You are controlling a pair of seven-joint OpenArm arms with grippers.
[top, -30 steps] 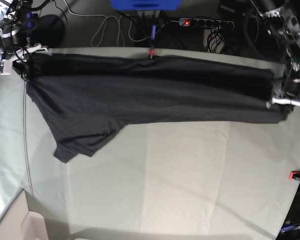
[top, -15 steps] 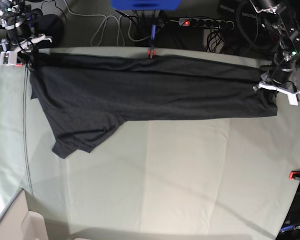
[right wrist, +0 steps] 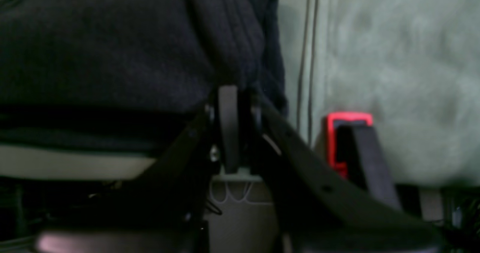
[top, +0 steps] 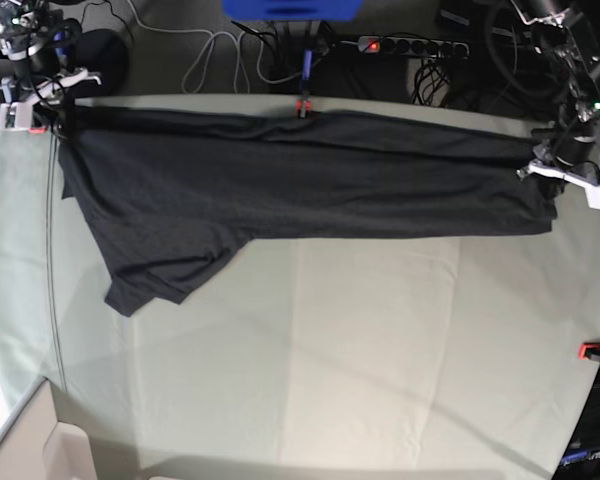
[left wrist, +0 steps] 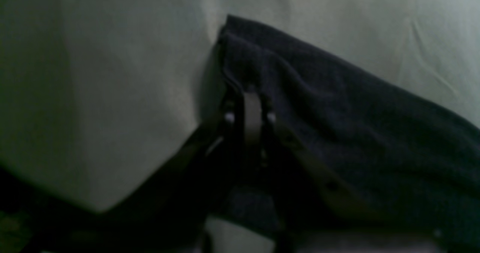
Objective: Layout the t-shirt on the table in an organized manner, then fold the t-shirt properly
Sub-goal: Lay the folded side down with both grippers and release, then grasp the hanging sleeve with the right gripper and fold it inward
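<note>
counter: large flat counter [top: 380,360] with pale grey-green cloth surface, faintly creased, carrying everything.
shirt: black short-sleeved cotton t-shirt [top: 300,185] is lying stretched in a long band across the far half of the counter, one sleeve [top: 165,280] spilling toward the near side; print not showing, plain side up.
why stretched: judging, both arms are pulling opposite ends apart to flatten the cloth before folding; layout step not finished, folding not begun.
left tool: left tool [left wrist: 250,95] is pinching shut on the shirt's end at the base view's right, cloth bunching over the tips.
right tool: right tool [right wrist: 229,95] is clamping shut on the other end at the far left corner, holding it just above the counter edge.
clamp: small red clamp [right wrist: 347,140] is sitting just beside the right tool, gripping the counter cloth.
</note>
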